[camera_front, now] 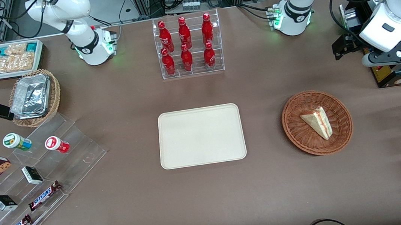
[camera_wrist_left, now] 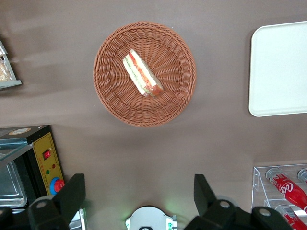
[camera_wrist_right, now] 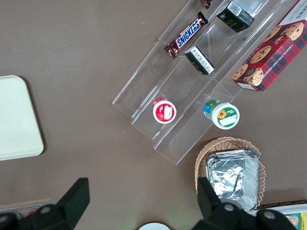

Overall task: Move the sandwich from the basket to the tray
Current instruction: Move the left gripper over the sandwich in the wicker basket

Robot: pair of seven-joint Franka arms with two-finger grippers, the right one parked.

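Sandwich [camera_front: 318, 121] lay on its side in the basket [camera_front: 297, 132], tray [camera_front: 201, 135] bare on the surface [camera_front: 210, 202] beside it toward the parked arm's end, your gripper [camera_wrist_left: 139, 199] hung high above, jaws spread wide, holding nothing.

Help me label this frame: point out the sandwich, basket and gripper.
sandwich [camera_front: 316, 122]: front view, top bread face.
basket [camera_front: 297, 131]: front view, woven wall.
gripper [camera_wrist_left: 139, 194]: left wrist view, open, between fingertips above table.

Tray [camera_wrist_left: 278, 69] cut by frame edge
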